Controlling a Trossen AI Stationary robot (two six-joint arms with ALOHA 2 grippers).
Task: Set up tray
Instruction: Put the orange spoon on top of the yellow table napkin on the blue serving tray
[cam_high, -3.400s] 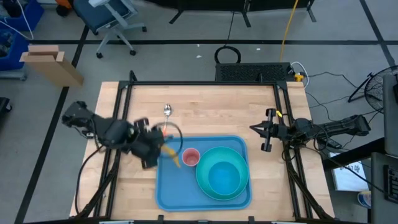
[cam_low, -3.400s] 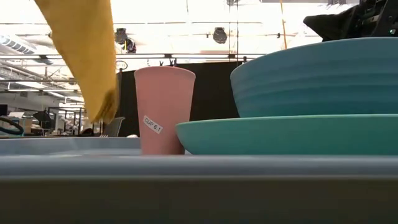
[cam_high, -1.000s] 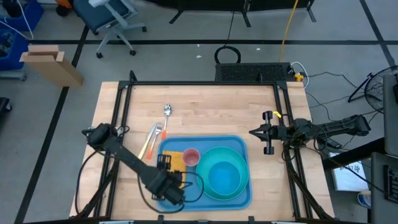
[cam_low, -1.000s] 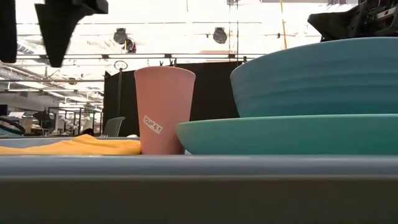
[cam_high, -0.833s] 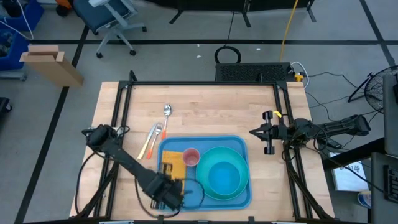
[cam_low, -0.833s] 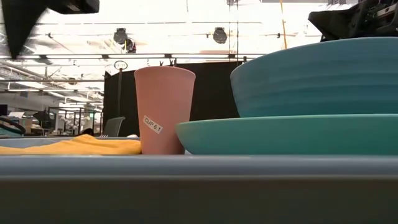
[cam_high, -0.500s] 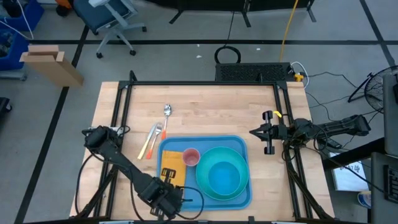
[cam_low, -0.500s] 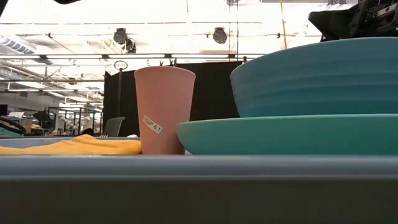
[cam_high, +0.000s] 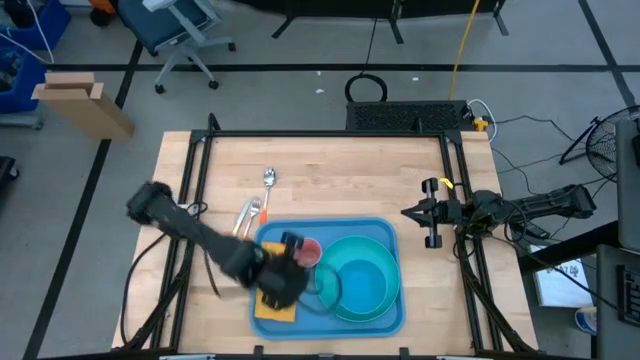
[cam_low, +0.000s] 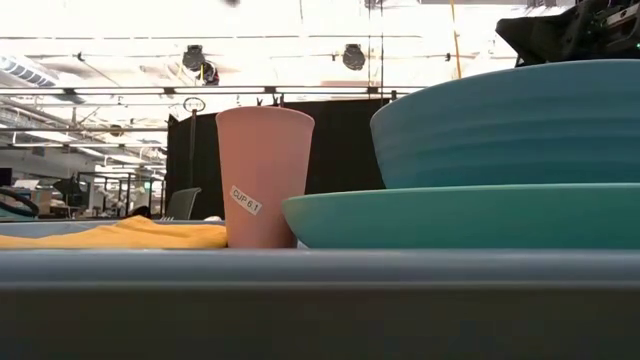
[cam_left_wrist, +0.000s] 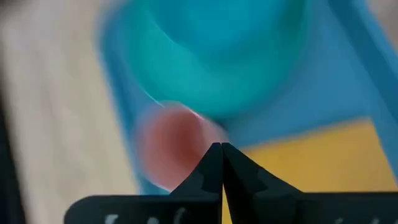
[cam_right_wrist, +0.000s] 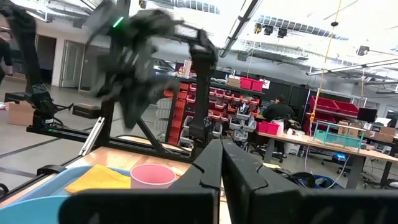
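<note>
Workshop floor, office chair and cardboard box beyond a wooden table.

Tray: at table's near edge, carrying plate, bowl, pink cup, yellow napkin.

Fork and spoon: off the tray, on bare wood past its far-left corner.

My left gripper: over the tray's left side, jaws shut, empty.

My right gripper: parked at the right edge, shut, empty.

Step, as I judge: napkin placed; cutlery next, needing open jaws.

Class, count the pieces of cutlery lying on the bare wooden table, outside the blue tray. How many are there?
3: a spoon toward the table's far side, and a fork and an orange-handled utensil side by side just left of the tray. The left arm may hide part.
</note>
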